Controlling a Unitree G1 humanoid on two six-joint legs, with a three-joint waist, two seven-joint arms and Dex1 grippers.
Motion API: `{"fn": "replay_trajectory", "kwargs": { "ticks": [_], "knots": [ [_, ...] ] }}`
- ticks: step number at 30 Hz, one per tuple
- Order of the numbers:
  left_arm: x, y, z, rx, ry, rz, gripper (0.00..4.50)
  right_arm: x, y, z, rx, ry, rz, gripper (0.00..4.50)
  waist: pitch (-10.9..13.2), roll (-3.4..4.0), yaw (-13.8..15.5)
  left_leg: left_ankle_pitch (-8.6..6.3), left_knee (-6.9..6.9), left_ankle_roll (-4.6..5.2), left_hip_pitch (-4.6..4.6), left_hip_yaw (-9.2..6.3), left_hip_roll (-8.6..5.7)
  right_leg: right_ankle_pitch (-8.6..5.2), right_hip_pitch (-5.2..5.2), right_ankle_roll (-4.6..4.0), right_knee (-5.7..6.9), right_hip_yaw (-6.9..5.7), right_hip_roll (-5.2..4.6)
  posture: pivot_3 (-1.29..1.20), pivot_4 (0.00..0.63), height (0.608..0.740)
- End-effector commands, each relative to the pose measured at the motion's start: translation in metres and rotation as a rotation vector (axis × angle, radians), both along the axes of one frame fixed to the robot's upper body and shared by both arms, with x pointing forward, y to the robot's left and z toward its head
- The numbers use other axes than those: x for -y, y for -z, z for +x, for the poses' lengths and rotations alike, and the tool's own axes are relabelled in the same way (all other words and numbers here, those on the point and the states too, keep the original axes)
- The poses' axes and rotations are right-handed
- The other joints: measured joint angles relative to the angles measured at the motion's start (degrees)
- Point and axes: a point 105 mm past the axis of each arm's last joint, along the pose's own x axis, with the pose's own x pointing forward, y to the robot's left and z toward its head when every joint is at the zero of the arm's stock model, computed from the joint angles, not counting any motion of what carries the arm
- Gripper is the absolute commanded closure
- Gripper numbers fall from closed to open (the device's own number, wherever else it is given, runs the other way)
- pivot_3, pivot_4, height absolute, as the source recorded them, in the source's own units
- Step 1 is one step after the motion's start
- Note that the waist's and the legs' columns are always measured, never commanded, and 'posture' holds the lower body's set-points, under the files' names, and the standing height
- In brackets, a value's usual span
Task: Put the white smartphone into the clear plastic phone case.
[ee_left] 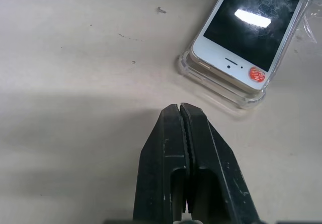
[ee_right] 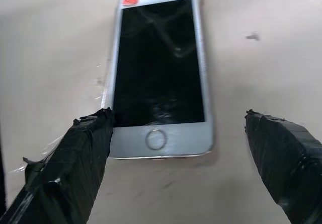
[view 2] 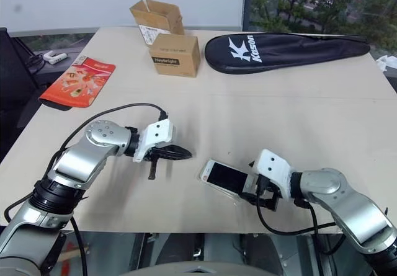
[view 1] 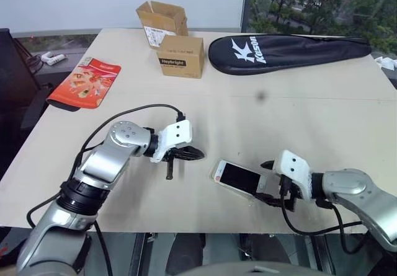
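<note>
Right wrist view: the right gripper [ee_right: 183, 133] has its two taped fingers [ee_right: 83, 153] spread wide, one on each side of the phone's home-button end, holding nothing. One finger's tip sits right at the phone's edge; the other stands apart from it. The phone [ee_right: 158, 70] lies screen up, with a red round sticker at its far end. A thin clear rim of the case [ee_right: 106, 85] shows along its long side.

In the left wrist view the left gripper [ee_left: 181, 116] has its black fingers pressed together, empty, pointing toward the phone's sticker end and well apart from it. There the case [ee_left: 221, 88] wraps that end of the phone, its clear corners and raised edge standing out around the white front; whether the phone is pressed fully down into it I cannot tell.

From the head, the phone [view 1: 237, 177] lies on the table [view 1: 298, 108] near the front edge, between the two grippers, just beside the right one. Well beyond the phone sit two cardboard boxes [view 1: 180, 56], a black racket bag [view 1: 285, 51] and a red packet [view 1: 85, 82] to the phone's far left.
</note>
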Motion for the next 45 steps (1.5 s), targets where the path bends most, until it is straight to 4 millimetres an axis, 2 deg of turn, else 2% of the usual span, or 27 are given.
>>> {"fn": "replay_trajectory", "kwargs": {
  "ticks": [1, 5, 11, 17, 20, 25, 29, 35, 38, 45],
  "knots": [
    [0.006, -0.024, -0.001, 0.071, 0.040, -0.025, 4.50, -0.001, -0.007, -0.005, 0.003, -0.054, -0.012, 0.06, 0.0, 0.00, 0.0, 0.00, 0.00, 0.00, 0.00, 0.00, 0.00, 0.00, 0.00, -0.01, 0.00, 0.00, 0.00, 0.00, 0.150, 0.732],
    [0.018, -0.034, -0.004, 0.046, 0.098, -0.088, 4.50, 0.001, -0.018, 0.002, 0.039, -0.036, 0.010, 0.06, 0.0, -0.01, 0.0, 0.00, 0.01, 0.00, 0.00, 0.00, 0.00, -0.01, 0.00, -0.02, 0.02, -0.01, 0.00, 0.00, 0.150, 0.732],
    [0.033, -0.025, -0.003, -0.010, 0.230, -0.080, 4.50, 0.011, -0.015, 0.004, 0.044, 0.003, -0.006, 0.06, 0.0, -0.01, 0.1, 0.00, 0.01, 0.00, -0.01, -0.01, -0.01, 0.07, 0.01, 0.12, 0.00, -0.01, 0.00, 0.00, 0.150, 0.732],
    [0.038, -0.013, 0.012, -0.036, 0.287, -0.048, 4.50, 0.012, -0.005, -0.008, 0.024, 0.031, -0.015, 0.06, 0.0, -0.01, 0.0, 0.00, 0.01, 0.00, -0.01, -0.02, -0.03, 0.08, 0.01, 0.13, 0.01, -0.01, 0.02, 0.00, 0.150, 0.732],
    [0.038, -0.007, 0.016, -0.042, 0.309, -0.027, 4.50, 0.018, 0.004, -0.008, 0.087, 0.051, -0.067, 0.06, 0.0, -0.01, -0.1, 0.00, 0.01, 0.00, -0.02, -0.03, -0.03, 0.07, 0.00, 0.13, 0.00, 0.01, 0.02, 0.00, 0.150, 0.732],
    [0.037, -0.002, 0.014, -0.066, 0.321, -0.031, 4.50, 0.012, 0.006, -0.014, 0.120, 0.117, 0.106, 0.06, 0.0, -0.02, 0.0, 0.00, 0.01, 0.00, -0.02, -0.12, -0.04, 0.07, 0.00, 0.13, 0.00, -0.01, 0.04, 0.00, 0.150, 0.732],
    [0.033, -0.005, 0.013, -0.082, 0.311, -0.029, 4.50, 0.006, 0.009, -0.006, 0.115, 0.200, 0.251, 0.06, 0.0, -0.05, -0.2, 0.00, 0.09, 0.00, -0.01, -0.11, -0.04, 0.08, 0.03, 0.14, 0.03, 0.01, 0.05, 0.00, 0.150, 0.732],
    [0.027, -0.007, 0.012, -0.086, 0.301, -0.004, 4.50, 0.003, 0.026, -0.004, 0.099, 0.141, 0.252, 0.06, 0.0, -0.05, -0.1, 0.00, 0.16, 0.00, 0.00, -0.11, -0.04, -0.03, 0.06, -0.05, 0.05, 0.01, 0.04, 0.00, 0.150, 0.732],
    [0.027, -0.010, 0.011, -0.085, 0.299, -0.004, 4.50, 0.007, 0.034, -0.009, 0.074, 0.076, 0.228, 0.06, 0.0, -0.05, 0.0, 0.00, 0.16, 0.00, 0.00, -0.15, -0.04, -0.02, 0.07, -0.04, 0.05, -0.01, 0.05, 0.00, 0.150, 0.732],
    [0.024, -0.014, 0.010, -0.086, 0.278, -0.005, 4.50, 0.007, 0.035, -0.018, 0.034, 0.019, 0.226, 0.06, 0.0, -0.05, 0.1, 0.00, 0.16, 0.00, 0.01, -0.16, -0.04, 0.02, 0.11, 0.04, 0.04, -0.02, 0.04, 0.00, 0.150, 0.732]
  ]
}}
